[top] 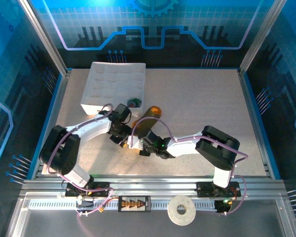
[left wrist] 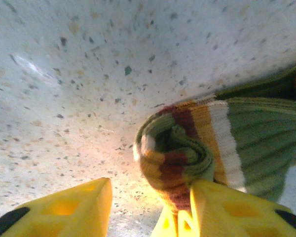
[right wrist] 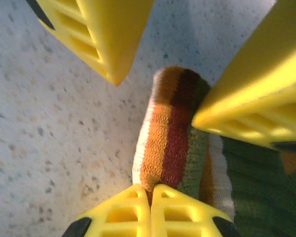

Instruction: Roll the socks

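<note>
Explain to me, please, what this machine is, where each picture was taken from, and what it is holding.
This is a robot: a left arm and a right arm bolted at the near edge of a table, each ending in a yellow two-finger gripper. The wide picture looks down from above; the two close-ups come from cameras on the wrists. On the table sit a white tray, with what looks like a rolled sock in one compartment, and an olive sock. The right gripper is pinched shut on that sock's striped, rolled-up end; the left gripper stands open, a finger on either side.
</note>
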`<state>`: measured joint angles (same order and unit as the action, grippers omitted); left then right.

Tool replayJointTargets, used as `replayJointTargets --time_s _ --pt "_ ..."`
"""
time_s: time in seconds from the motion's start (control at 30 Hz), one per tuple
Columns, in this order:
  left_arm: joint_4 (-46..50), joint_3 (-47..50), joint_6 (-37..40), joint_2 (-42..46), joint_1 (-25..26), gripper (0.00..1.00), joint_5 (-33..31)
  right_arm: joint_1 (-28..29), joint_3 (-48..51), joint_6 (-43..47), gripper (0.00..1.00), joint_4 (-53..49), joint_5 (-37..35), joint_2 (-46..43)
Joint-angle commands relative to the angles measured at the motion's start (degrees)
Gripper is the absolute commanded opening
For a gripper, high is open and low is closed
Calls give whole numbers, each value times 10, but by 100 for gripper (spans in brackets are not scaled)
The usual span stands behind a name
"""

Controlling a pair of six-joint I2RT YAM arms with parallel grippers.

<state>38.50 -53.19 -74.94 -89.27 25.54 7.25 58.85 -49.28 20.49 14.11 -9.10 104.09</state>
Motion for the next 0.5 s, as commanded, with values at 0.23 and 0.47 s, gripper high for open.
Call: replayJointTargets --time_s 0.23,0.47 --pt "45 31 6 106 -12 62 3 -87 -16 -161 0 -142 248 49" --pt "-79 76 1 114 1 61 31 -142 -62 -216 0 -170 351 91"
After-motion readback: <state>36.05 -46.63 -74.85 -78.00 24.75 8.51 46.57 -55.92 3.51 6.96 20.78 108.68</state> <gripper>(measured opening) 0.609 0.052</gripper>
